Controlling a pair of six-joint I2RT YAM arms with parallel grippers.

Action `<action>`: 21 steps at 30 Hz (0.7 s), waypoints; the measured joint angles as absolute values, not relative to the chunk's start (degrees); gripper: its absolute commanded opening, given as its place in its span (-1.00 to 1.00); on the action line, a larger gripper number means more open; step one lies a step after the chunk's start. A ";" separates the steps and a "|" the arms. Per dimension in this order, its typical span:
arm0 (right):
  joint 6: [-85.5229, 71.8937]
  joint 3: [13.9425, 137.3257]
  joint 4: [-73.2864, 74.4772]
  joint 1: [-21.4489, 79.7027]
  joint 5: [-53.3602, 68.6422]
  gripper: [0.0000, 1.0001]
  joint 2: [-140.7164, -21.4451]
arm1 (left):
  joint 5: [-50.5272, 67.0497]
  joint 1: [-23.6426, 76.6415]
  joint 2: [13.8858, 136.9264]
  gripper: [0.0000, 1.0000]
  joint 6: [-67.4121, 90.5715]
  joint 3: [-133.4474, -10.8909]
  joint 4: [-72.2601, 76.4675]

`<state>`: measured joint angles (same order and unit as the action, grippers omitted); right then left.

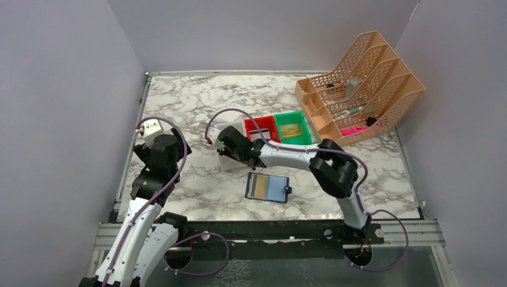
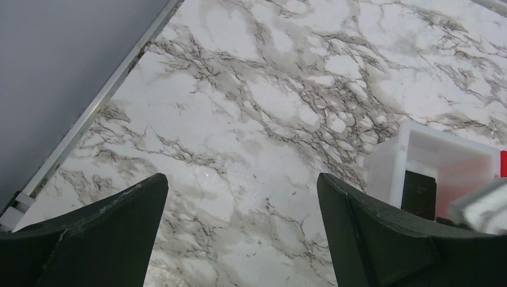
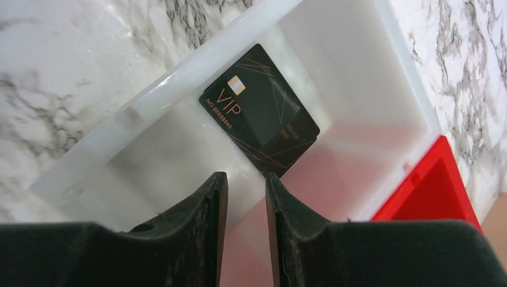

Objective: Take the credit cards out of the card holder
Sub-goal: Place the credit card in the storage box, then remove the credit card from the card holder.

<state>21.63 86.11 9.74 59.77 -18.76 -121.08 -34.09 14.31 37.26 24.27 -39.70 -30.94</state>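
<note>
Card holder (image 1: 276, 188): lies open on the table (image 1: 179, 101) nearest your arm bases, with a tan card (image 1: 258, 186) showing inside; likely your next pick.
Left gripper (image 2: 239, 233): jaws spread wide, empty, over bare marble.
Right gripper (image 3: 246, 185): jaws slightly apart, nothing between them; lift straight up to clear the white bin (image 3: 382, 72).
Black card (image 3: 260, 110): rests inside the white bin, free of your fingers.

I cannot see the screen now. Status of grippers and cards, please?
Left gripper open, empty, over table. Right gripper slightly open, empty, above white bin; black card lies inside. Card holder open, gold card in it. Nothing in the way.
</note>
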 measured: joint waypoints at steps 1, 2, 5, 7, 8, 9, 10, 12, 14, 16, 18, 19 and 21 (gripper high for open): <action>19.84 85.82 9.91 59.77 -18.09 -0.30 -120.07 | -33.93 14.31 37.39 0.98 24.23 -39.70 -30.94; 17.93 85.19 9.91 59.72 -17.34 -0.30 -118.56 | -33.87 14.31 37.50 0.98 24.18 -39.70 -30.92; 10.96 80.64 9.23 59.59 -15.68 -0.21 -110.39 | -33.34 14.31 37.91 0.98 24.01 -39.68 -30.92; 5.69 76.71 8.16 59.55 -15.53 -0.11 -104.03 | -32.27 14.31 38.22 0.98 23.57 -39.68 -30.83; 2.66 74.37 7.44 59.53 -15.55 -0.10 -100.71 | -31.38 14.31 38.41 0.98 23.18 -39.66 -30.70; -0.43 72.14 6.98 59.51 -15.59 -0.10 -97.80 | -30.55 14.31 38.59 0.98 22.83 -39.66 -30.46; -3.66 69.73 6.61 59.51 -15.55 -0.10 -95.04 | -29.23 14.31 38.81 0.98 22.35 -39.66 -30.11; -10.92 64.40 6.13 59.51 -15.49 -0.10 -90.28 | -25.74 14.31 39.35 0.98 20.80 -39.64 -29.34; -18.76 58.13 5.56 59.51 -14.94 -0.10 -86.74 | -20.62 14.31 40.14 0.90 18.74 -39.59 -28.32; -25.43 52.29 5.63 59.46 -13.72 -0.10 -84.42 | -13.69 14.31 41.04 0.81 16.80 -39.24 -26.50; -31.66 46.37 5.50 59.42 -11.86 -0.11 -82.39 | -6.61 14.31 41.85 0.78 15.79 -38.59 -24.84; -34.33 43.81 5.21 59.40 -10.81 -0.11 -81.36 | -3.25 14.31 42.22 0.74 15.77 -38.20 -24.01; -39.44 39.38 4.32 59.40 -8.78 -0.12 -79.33 | 5.23 14.31 43.22 0.67 16.43 -37.15 -21.82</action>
<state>-39.44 39.38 4.32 59.40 -8.78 -79.33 5.23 14.31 43.22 16.43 -37.15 -21.82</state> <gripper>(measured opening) 0.448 0.885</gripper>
